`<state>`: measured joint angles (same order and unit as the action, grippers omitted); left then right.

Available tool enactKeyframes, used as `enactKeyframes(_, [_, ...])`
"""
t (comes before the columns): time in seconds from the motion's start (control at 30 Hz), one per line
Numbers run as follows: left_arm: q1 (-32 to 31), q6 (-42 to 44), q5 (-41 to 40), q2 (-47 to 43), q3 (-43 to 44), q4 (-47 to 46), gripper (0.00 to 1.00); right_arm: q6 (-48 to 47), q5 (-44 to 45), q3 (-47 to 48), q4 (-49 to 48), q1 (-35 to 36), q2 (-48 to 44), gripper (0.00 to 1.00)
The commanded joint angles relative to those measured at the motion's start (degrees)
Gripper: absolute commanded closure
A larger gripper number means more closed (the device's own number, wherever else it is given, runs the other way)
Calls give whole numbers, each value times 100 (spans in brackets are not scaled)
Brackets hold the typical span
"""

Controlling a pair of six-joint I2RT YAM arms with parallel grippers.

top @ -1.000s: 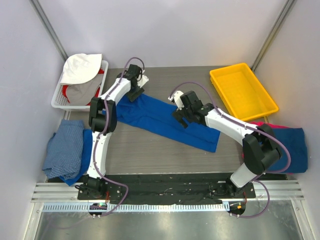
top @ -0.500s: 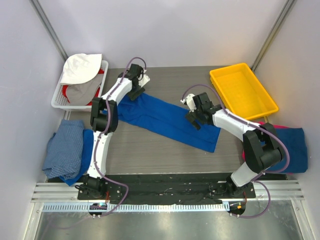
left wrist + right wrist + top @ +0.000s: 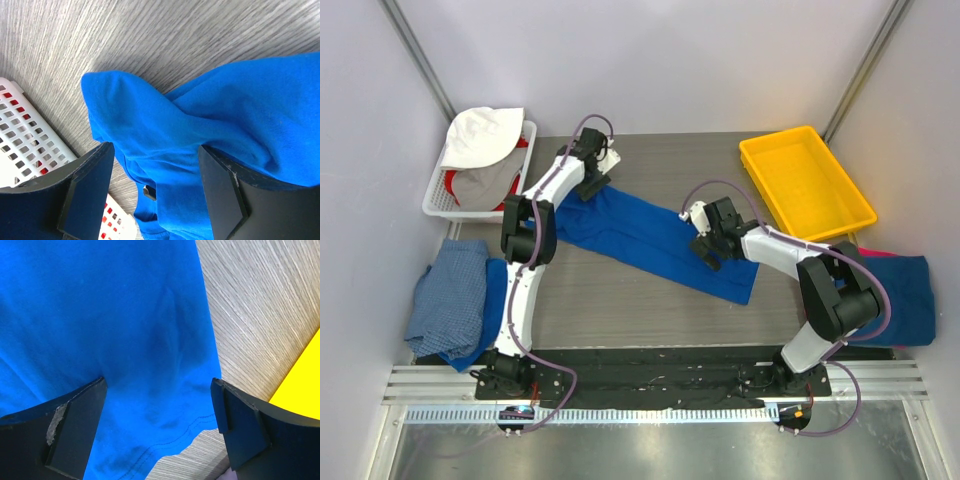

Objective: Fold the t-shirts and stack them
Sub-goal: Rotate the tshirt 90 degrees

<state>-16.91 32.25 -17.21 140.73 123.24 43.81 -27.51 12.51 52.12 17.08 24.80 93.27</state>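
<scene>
1. The royal blue t-shirt (image 3: 640,235) lies in a long strip across the grey table (image 3: 660,160), running from about 10 o'clock down to 4 o'clock.
2. The left gripper (image 3: 592,186) sits on the shirt's 10 o'clock end. In its wrist view its fingers (image 3: 87,190) stand well apart, and a bunched fold of the cloth (image 3: 165,130) rises between them. I can't see them pinching it.
3. The right gripper (image 3: 709,249) is down on the shirt towards the 4 o'clock end. Seen from the wrist, its fingers (image 3: 240,425) are spread wide over flat blue cloth (image 3: 100,315), with the stitched hem just at the table's wood grain.
4. A white basket (image 3: 433,203) holding white, grey and red cloth stands at the table's 10 o'clock corner, just beside the left gripper.
5. A yellow tray (image 3: 805,185) sits at 2 o'clock.
6. A pile of blue shirts (image 3: 450,300) lies at 8 o'clock, off the table's left edge.
7. A dark blue shirt (image 3: 910,290) lies at 4 o'clock with a magenta pink shirt (image 3: 835,248) showing under it.
</scene>
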Motion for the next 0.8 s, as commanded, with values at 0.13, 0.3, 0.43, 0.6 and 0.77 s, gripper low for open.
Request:
enactKeyframes(0.13, [-76, 106, -36, 253, 68, -347, 27, 184, -591, -246, -21, 8, 235, 4])
enactKeyframes(0.3, [-190, 229, -247, 648, 594, -523, 27, 290, -882, -132, 251, 148, 165, 4])
enactKeyframes(0.43, [-330, 396, -370, 1009, 1016, -830, 25, 316, -917, -114, 383, 490, 77, 4])
enactKeyframes(0.6, [-498, 589, -371, 1273, 1246, -1067, 25, 430, -979, -114, 507, 833, 33, 4])
enactKeyframes(0.77, [-770, 966, -309, 1317, 1071, -1471, 24, 544, -1014, -123, 524, 1263, 42, 4])
